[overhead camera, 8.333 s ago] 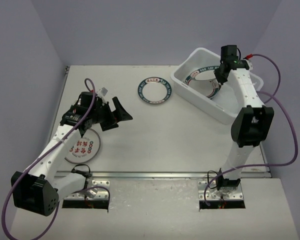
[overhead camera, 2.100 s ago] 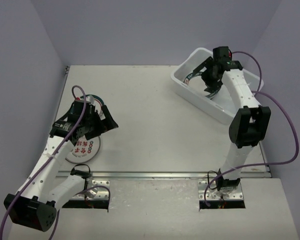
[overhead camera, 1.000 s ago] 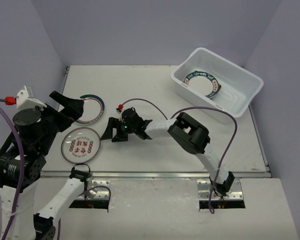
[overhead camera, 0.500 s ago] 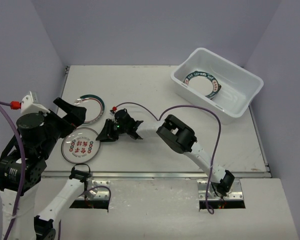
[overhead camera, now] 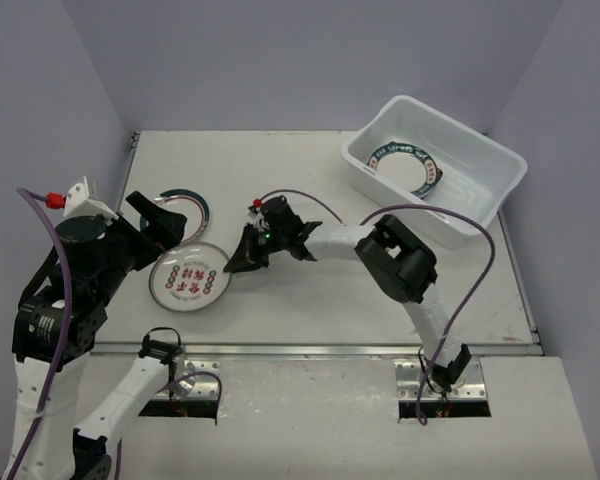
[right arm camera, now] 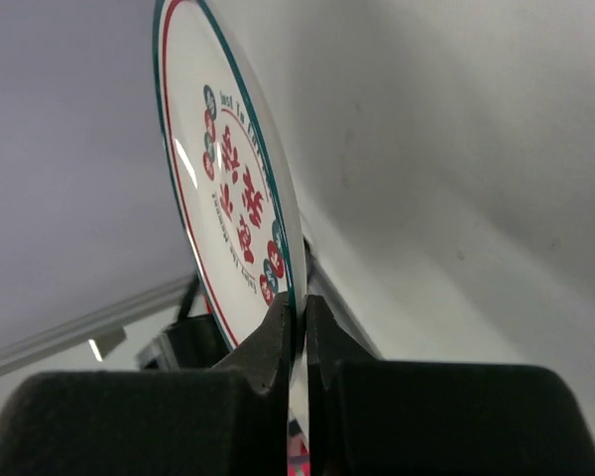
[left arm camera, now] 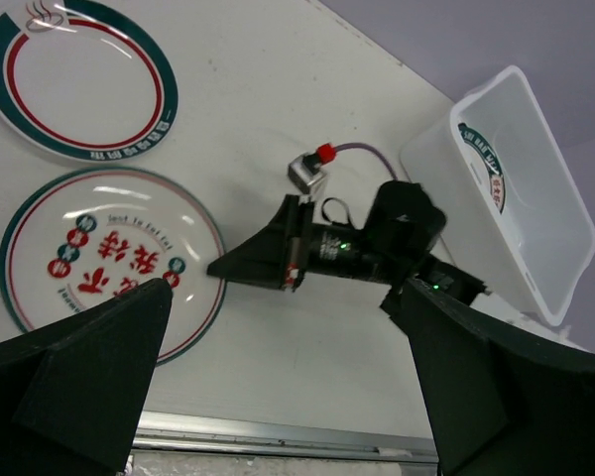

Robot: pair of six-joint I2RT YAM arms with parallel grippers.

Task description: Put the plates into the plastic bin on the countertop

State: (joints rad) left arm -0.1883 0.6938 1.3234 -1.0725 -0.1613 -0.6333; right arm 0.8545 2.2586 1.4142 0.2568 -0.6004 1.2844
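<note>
The red-letter plate (overhead camera: 188,280) is seen at 8 o'clock on the countertop (overhead camera: 310,300). Its rim at the 3 o'clock side is pinched by the right claw (overhead camera: 232,264). In the right wrist view, the two fingers are shut tight on that thin rim and nothing more of the plate is held. It cannot be told if the far side of the plate is resting on the countertop.

The ring plate (left arm camera: 79,79) is lying just beside it, at 11 o'clock from it. The bin (overhead camera: 463,127) is far away, at 2 o'clock on the countertop, and two plates in the bin (overhead camera: 405,165) are already there.

The left claw (overhead camera: 156,225) is held high over both near plates. Its fingers are spread wide and nothing is gripped.

Much could go wrong. So little of the plate is gripped that it could be tipped by its own weight. It could then be let slip and be cracked on the countertop. The trip to the bin is a long one, so a fast swing could shake the plate loose. The bin rim could be hit if the plate is carried too low. The plates inside could be chipped if the new one is dropped on them from high up. The left claw is close by, so it could be bumped on the way up.
</note>
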